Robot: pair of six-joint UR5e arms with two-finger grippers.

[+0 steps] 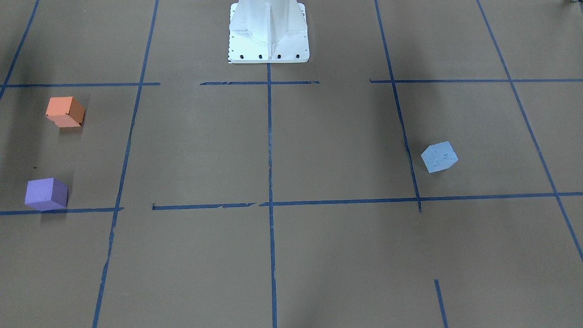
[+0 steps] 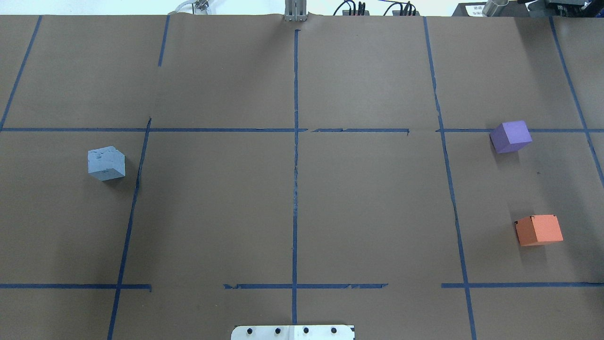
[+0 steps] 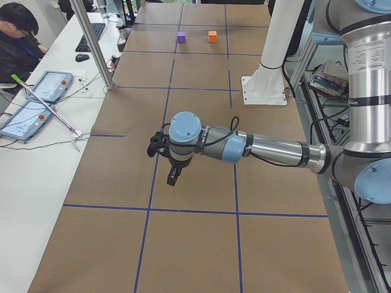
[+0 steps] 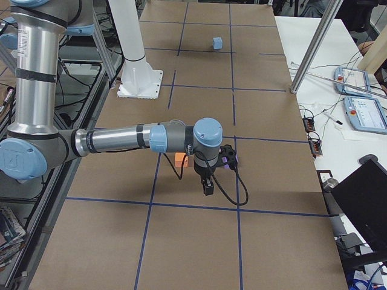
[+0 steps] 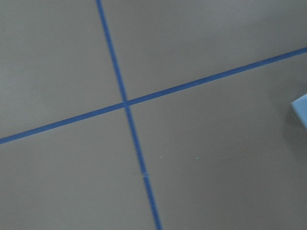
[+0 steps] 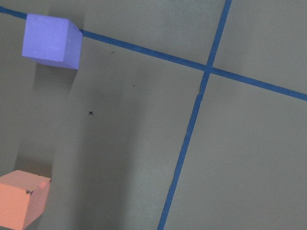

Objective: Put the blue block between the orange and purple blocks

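Note:
The light blue block [image 2: 106,163] sits alone on the brown table on my left side; it also shows in the front view [image 1: 439,156] and at the right edge of the left wrist view [image 5: 301,110]. The purple block [image 2: 510,136] and the orange block [image 2: 539,230] sit apart on my right side with a bare gap between them, both also in the right wrist view: the purple one [image 6: 52,40], the orange one [image 6: 21,199]. My left gripper [image 3: 173,178] and right gripper [image 4: 207,185] show only in the side views, raised above the table; I cannot tell whether they are open or shut.
Blue tape lines [image 2: 295,165] divide the brown paper table into squares. My white base [image 1: 269,32] stands at the table's near middle edge. An operator [image 3: 17,36] sits at a side desk with tablets [image 3: 47,85] and a metal post [image 3: 91,43].

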